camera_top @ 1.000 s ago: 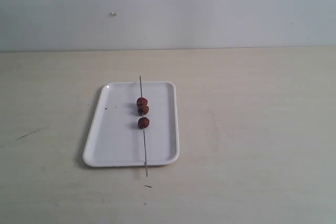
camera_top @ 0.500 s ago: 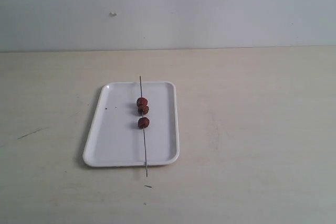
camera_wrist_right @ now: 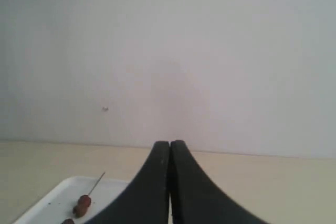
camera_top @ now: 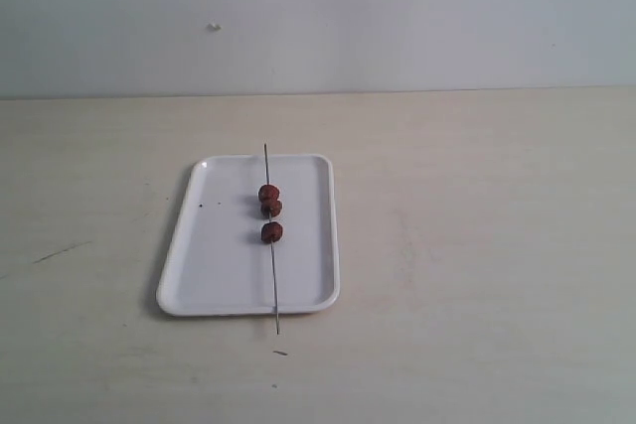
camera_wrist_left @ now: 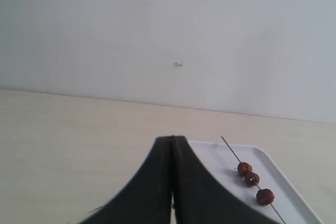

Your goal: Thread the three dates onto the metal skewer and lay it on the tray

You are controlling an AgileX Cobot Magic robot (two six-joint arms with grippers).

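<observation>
Exterior view shows the tray on the desk, with the metal skewer lying lengthwise on it. The three dates are threaded near the tray's middle, and both skewer tips pass just beyond its short rims. Only the wrist views show the left end effector and right end effector, each pressed together on nothing; the right wrist view cuts off most of the tray and one date.

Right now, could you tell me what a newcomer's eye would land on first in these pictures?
Three dates sit threaded on the skewer, which lies lengthwise on the tray left of the middle of the table, both ends poking past the rim. The left pincer and right pincer are both shut, holding nothing.
</observation>
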